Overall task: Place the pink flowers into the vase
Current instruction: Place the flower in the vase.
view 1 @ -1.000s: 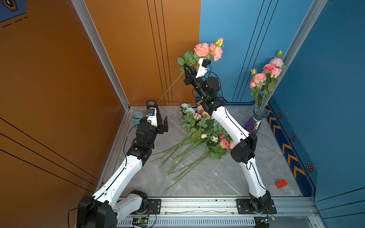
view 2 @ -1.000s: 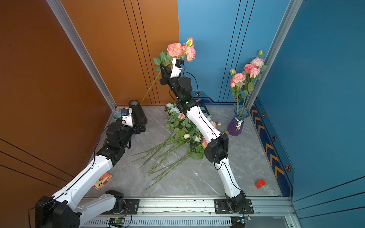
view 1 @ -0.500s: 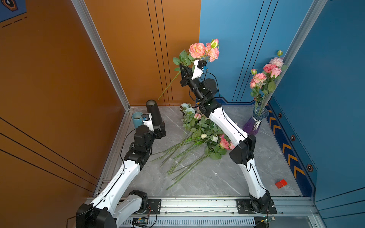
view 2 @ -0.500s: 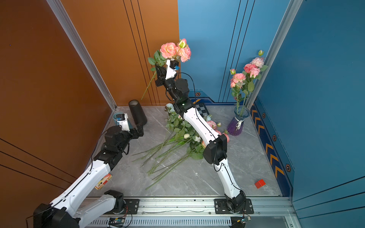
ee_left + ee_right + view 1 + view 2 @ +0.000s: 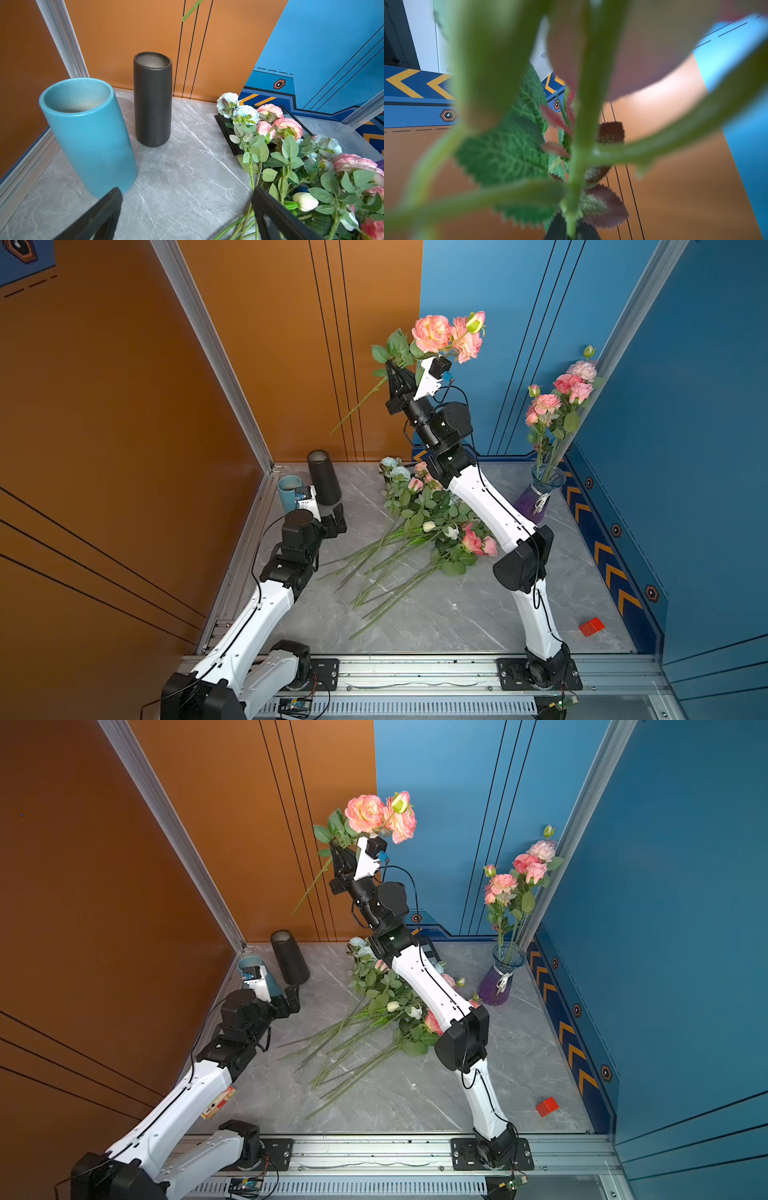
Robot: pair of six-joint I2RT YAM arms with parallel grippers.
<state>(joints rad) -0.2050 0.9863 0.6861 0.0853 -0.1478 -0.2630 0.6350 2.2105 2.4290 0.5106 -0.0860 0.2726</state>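
My right gripper (image 5: pixel 392 364) is raised high near the back wall, shut on the stem of a sprig of pink flowers (image 5: pixel 432 331) whose blooms sit above it. The stem's tail (image 5: pixel 361 402) slants down to the left. In the right wrist view the stem (image 5: pixel 577 166) runs out from between the shut fingers (image 5: pixel 558 228). The glass vase (image 5: pixel 540 497) at the back right holds more pink flowers (image 5: pixel 569 385). Other pink blooms (image 5: pixel 473 541) lie in the pile on the table. My left gripper (image 5: pixel 338 518) is open and empty, held well above the table, left of the pile.
A teal cylinder vase (image 5: pixel 89 135) and a black cylinder vase (image 5: pixel 152 99) stand in the back left corner, just ahead of the left gripper (image 5: pixel 187 193). White roses and pale blue blossoms (image 5: pixel 245 111) are mixed into the pile, which partly covers a black tray (image 5: pixel 226 133). A red block (image 5: pixel 591 626) lies front right.
The right arm has swung the held sprig a little left, then back right and slightly higher. The left arm has drawn back a little toward the front. Both grippers' states are unchanged.
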